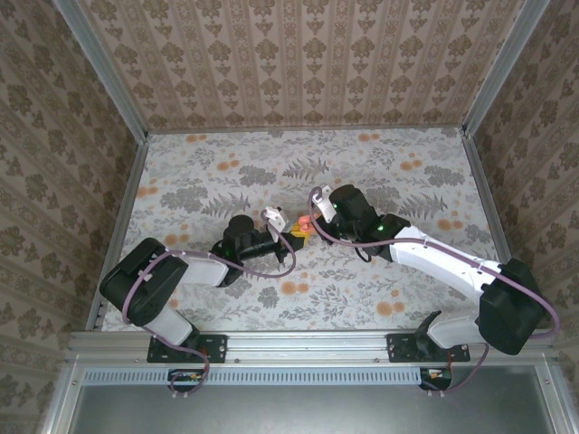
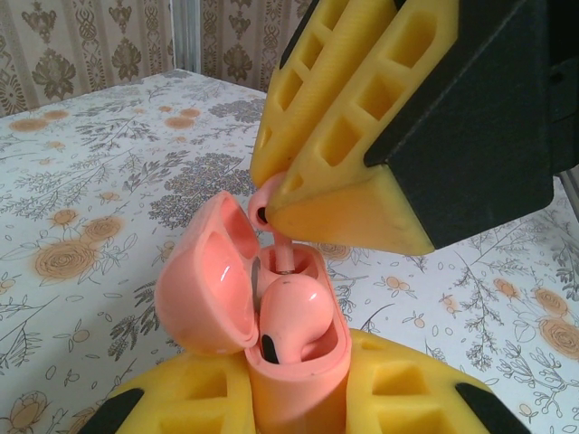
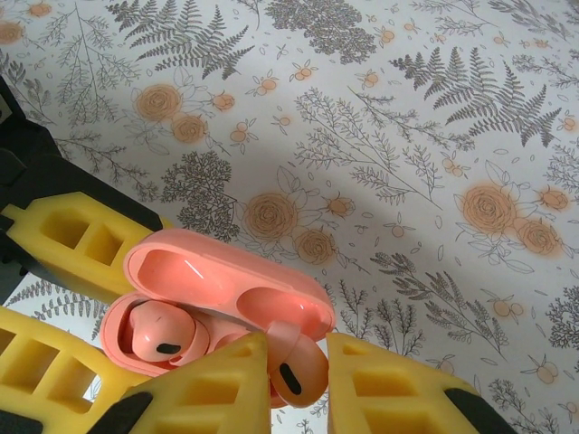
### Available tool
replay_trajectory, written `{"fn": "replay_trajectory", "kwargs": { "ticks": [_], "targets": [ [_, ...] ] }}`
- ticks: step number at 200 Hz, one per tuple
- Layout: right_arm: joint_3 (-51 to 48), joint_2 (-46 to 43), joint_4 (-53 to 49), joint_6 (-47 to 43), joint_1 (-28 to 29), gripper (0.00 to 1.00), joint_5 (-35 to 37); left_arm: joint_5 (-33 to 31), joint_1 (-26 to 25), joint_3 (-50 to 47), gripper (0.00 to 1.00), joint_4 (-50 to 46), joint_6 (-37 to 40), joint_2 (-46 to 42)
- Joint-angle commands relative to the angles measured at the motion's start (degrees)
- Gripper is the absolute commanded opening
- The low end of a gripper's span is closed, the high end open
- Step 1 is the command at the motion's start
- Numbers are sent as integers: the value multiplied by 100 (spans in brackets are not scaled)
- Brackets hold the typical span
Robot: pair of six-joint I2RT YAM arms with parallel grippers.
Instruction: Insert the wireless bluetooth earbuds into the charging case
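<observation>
From above, the small salmon-pink plastic charging case [image 1: 305, 223] is a speck, its contents too small to tell. At the left wrist, its base is hidden inside the left gripper [image 2: 297, 402] and cut off below. The right gripper [image 2: 265, 190] covers part of one tiny salmon-pink plastic earbud [image 2: 259, 202].

From my station I see the table [image 1: 208, 181] – a flat top covered in a pale print of grey ferns and orange flowers – edged by metal rails [image 1: 308, 344] left, right and near.

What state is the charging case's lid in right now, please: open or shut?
Open. The lid is swung back from the charging case; one earbud sits seated inside, the second earbud poised at its well.
</observation>
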Motion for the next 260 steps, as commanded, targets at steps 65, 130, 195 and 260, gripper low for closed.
{"fn": "replay_trajectory", "kwargs": {
  "ticks": [65,130,195,260],
  "targets": [
    [151,-27,106,102,224,18,-622,-37,18,158,13,432,-135,-141],
    [75,-48,180,158,229,19,-692,-41,13,182,13,433,-138,-141],
    [-22,-236,335,218,222,33,-598,-36,15,175,13,432,-131,-130],
    [-111,-575,416,377,108,47,-584,-4,17,159,13,441,-139,-134]
  ]
}}
